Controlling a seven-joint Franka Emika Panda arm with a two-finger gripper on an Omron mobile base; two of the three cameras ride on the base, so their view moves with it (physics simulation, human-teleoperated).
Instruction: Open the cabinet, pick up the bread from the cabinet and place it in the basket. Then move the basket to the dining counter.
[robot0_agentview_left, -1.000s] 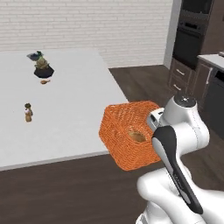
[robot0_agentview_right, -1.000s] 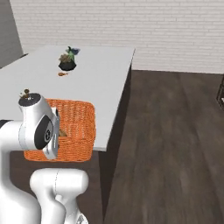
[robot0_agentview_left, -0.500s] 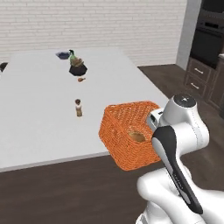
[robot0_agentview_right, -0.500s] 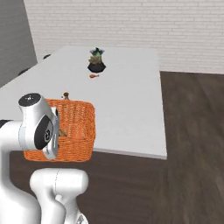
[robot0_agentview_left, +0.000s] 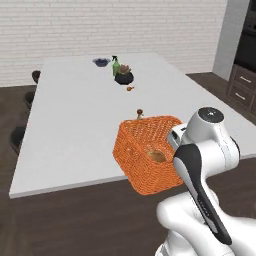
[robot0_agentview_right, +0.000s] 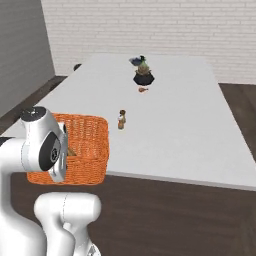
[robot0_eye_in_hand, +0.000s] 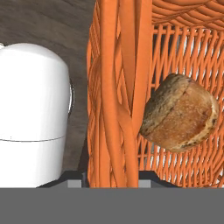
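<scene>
Now arm bent close to body, tool (robot0_eye_in_hand: 111, 173) clamped on basket (robot0_agentview_left: 145, 152) wall, bread (robot0_eye_in_hand: 180, 113) inside, dining counter (robot0_agentview_left: 80, 115) ahead.

White dining counter (robot0_agentview_left: 75, 120) carries a potted plant (robot0_agentview_left: 123, 76), bottle (robot0_agentview_left: 115, 65), bowl (robot0_agentview_left: 101, 62).

Orange basket (robot0_agentview_right: 85, 150) held up beside the white arm, near the white counter (robot0_agentview_right: 195, 130) edge, small bottle (robot0_agentview_right: 121, 119), dark pot (robot0_agentview_right: 143, 77), bowl behind it.

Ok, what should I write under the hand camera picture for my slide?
Gripper shut on the orange basket wall, with the bread inside.
</scene>
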